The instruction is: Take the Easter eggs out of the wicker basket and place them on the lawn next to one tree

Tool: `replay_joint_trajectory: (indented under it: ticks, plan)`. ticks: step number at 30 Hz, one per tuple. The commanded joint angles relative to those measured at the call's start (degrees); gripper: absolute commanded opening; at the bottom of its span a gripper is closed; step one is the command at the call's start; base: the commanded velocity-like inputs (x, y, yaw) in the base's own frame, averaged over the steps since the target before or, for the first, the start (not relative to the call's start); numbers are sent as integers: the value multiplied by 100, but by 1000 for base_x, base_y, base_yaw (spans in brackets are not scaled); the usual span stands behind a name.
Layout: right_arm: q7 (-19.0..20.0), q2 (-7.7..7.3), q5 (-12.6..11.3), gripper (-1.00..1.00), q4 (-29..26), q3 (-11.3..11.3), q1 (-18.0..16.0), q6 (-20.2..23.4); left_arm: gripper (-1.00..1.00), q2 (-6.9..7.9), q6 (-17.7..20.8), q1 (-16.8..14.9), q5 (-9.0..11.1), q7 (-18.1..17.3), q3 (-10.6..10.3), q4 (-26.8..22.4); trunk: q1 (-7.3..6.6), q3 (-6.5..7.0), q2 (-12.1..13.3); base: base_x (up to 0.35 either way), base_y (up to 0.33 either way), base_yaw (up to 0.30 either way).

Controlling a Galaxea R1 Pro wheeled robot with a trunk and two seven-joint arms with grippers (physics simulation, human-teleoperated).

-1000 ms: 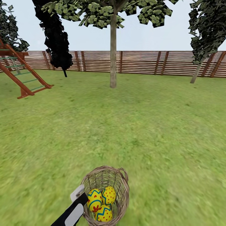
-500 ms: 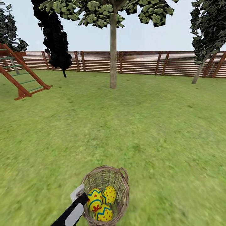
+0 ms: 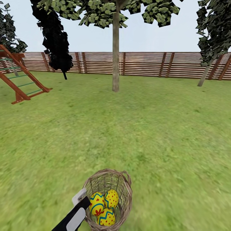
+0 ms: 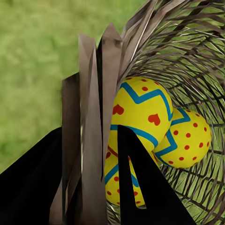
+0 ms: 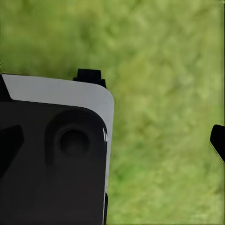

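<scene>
Easter eggs point(image 3: 104, 207): three, yellow with blue zigzags and red marks, all inside the basket, bunched and touching.
Wicker basket point(image 3: 125, 187): brown open weave, near the bottom of the head view, lifted off the grass by its rim.
Left gripper point(image 4: 101, 154): clamped on the basket's rim, one finger point(image 4: 140, 187) inside against the eggs, the other outside the wall.
Right gripper: wide open.
Lawn point(image 3: 160, 128): green, patchy, all around.
Tree point(image 3: 115, 64): pale trunk, well beyond the basket, before a slatted fence point(image 3: 144, 64).
</scene>
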Motion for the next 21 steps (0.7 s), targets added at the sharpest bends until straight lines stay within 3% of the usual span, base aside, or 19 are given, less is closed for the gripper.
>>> replay_joint_trajectory:
  ticks: [1, 21]
  plan:
    - [-26, -2, 61, 100, 24, -48, -9, -35, -100, 5, -29, -5, 46, 35, -41, -9, 3, -5, -3, 340, 0, 0]
    - [-26, -2, 61, 100, 24, -48, -9, -36, -100, 10, -29, -6, 46, 35, -40, -11, 3, -5, -3, 340, 0, 0]
